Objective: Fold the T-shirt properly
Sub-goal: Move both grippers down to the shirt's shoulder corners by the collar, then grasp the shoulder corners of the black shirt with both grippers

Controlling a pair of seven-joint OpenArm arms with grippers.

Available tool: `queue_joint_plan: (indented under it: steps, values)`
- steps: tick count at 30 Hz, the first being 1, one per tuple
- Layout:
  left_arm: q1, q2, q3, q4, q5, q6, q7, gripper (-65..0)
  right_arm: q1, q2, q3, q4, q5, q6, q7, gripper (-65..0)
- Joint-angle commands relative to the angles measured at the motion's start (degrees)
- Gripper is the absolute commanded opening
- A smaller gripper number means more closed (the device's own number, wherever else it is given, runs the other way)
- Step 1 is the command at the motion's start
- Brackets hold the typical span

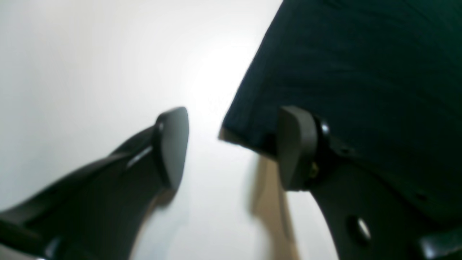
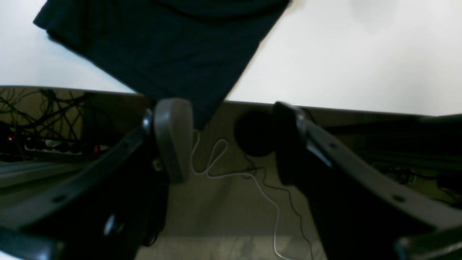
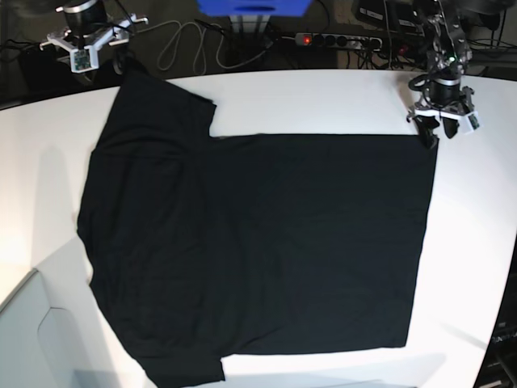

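T-shirt (image 3: 258, 242) flat, plain side up

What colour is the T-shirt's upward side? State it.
Plain black T-shirt, no print showing; clearest in the base view.

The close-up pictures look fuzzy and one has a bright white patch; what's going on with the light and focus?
Left wrist view: soft all over, glare whitens the table beside the T-shirt, and the left hand casts a brownish shadow. Right wrist view: right hand blurred up close, dim floor below. Base view: sharpest, evenly lit, but the black cloth shows few folds.
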Motion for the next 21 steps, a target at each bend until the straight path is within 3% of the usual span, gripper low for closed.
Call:
queue_joint_plan:
  steps: [1, 5, 7, 10, 14, 21]
  values:
    - [-0.44, -0.64, -0.07, -0.22, -0.07, 0.17, 1.02, -27.9, -0.85, 0.29, 0.34, 0.81, -0.19, -0.03, 1.18, -30.9]
    - [-0.61, -0.82, 1.60, -0.75, -0.15, 0.08, 1.02, -28.0, -0.85, 0.29, 0.34, 0.81, -0.19, -0.03, 1.18, -30.9]
    - [-0.61, -1.08, 3.18, -0.92, -0.15, 0.08, 1.02, -31.1, -0.85, 0.29, 0.34, 0.81, -0.19, -0.03, 1.18, -30.9]
    - [-0.61, -0.91, 3.62, -1.10, -0.15, -0.01, 1.02, -42.6, -0.85, 0.29, 0.34, 0.81, -0.19, -0.03, 1.18, -30.8]
    - [-0.53, -0.73, 3.62, -1.19, -0.15, -0.01, 1.02, -63.9, -0.85, 0.29, 0.34, 0.81, -0.19, -0.03, 1.18, -30.8]
    - [0.00, -0.73, 3.44, -0.40, -0.15, -0.01, 1.02, -65.0, -0.76, 0.29, -0.98, 0.81, -0.19, 0.23, 1.18, -29.5]
